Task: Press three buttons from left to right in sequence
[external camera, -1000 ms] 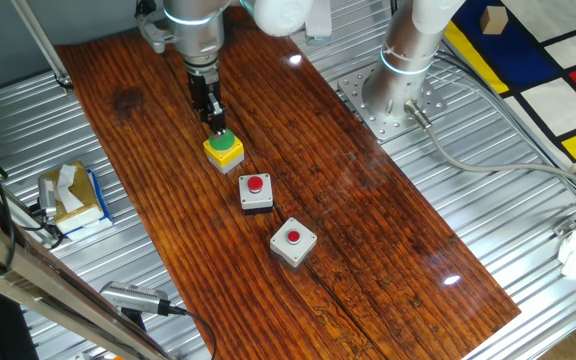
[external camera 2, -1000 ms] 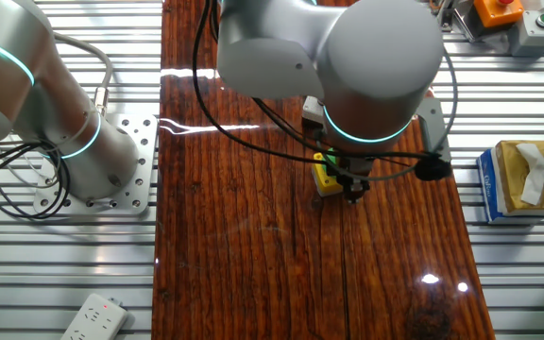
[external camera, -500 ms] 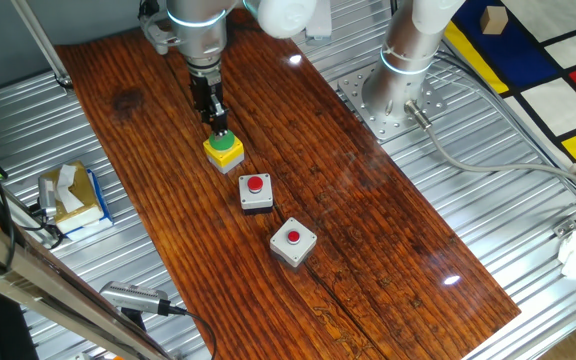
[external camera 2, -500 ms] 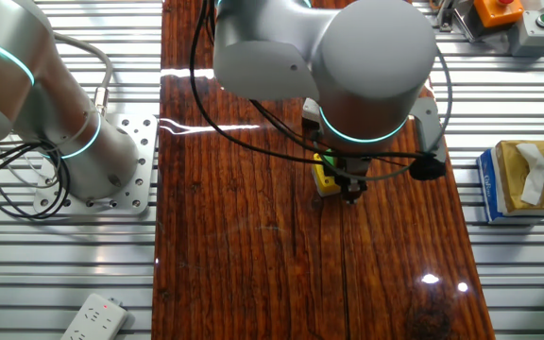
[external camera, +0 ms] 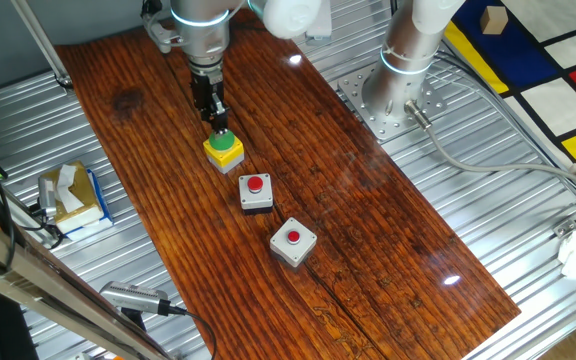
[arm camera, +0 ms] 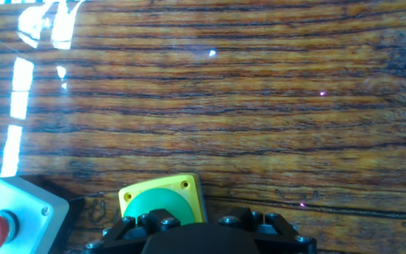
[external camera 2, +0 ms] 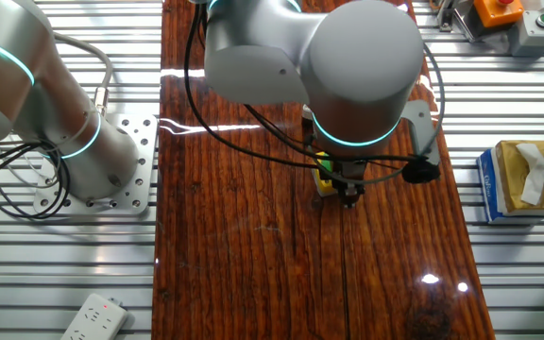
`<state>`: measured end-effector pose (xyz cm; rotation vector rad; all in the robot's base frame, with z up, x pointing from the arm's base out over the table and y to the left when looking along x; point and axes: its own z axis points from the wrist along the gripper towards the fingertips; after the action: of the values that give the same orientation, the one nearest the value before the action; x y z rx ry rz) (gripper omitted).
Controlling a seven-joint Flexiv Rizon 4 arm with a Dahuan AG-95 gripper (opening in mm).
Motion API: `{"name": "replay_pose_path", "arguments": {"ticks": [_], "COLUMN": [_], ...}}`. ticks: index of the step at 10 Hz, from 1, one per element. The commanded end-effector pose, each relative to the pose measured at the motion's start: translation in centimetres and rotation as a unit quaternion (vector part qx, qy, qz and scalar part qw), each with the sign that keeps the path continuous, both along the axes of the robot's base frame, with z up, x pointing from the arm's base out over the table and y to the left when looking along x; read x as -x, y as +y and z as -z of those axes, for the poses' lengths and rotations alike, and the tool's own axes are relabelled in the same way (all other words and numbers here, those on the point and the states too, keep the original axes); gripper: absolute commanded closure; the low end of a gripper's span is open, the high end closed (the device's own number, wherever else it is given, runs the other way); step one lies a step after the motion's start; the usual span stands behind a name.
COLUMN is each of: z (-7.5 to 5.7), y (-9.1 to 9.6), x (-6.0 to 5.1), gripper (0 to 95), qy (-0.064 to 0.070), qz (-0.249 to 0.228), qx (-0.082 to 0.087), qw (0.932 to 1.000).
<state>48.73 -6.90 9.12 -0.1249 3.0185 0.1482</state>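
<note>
Three button boxes stand in a diagonal row on the wooden table (external camera: 368, 220). The first is a yellow box with a green button (external camera: 224, 151). It also shows in the other fixed view (external camera 2: 322, 179) and in the hand view (arm camera: 162, 201). Then come a white box with a black base and red button (external camera: 256, 191), seen in the hand view too (arm camera: 13, 212), and a grey box with a red button (external camera: 293, 242). My gripper (external camera: 219, 127) points straight down, its fingertips together on the green button's far edge. An orange box (external camera 2: 495, 8) sits off the table.
A tissue box (external camera: 68, 195) lies on the metal frame left of the table. The arm's base (external camera: 393, 95) is bolted at the table's far side. A power strip (external camera 2: 93, 316) lies beyond the table edge. The arm hides the other two boxes in the other fixed view.
The arm has shifted only slightly, and the gripper stays at the green button. The boxes have not moved.
</note>
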Motion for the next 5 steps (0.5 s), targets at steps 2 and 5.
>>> {"name": "replay_pose_path", "arguments": {"ticks": [2,5], "z": [0.07,0.10], "y": [0.02,0.02], "x": [-0.07,-0.07], "gripper": [38.0,38.0], "qy": [-0.001,-0.001], "qz": [0.000,-0.002], "qx": [-0.001,0.000], "qw": [1.0000,1.0000]}}
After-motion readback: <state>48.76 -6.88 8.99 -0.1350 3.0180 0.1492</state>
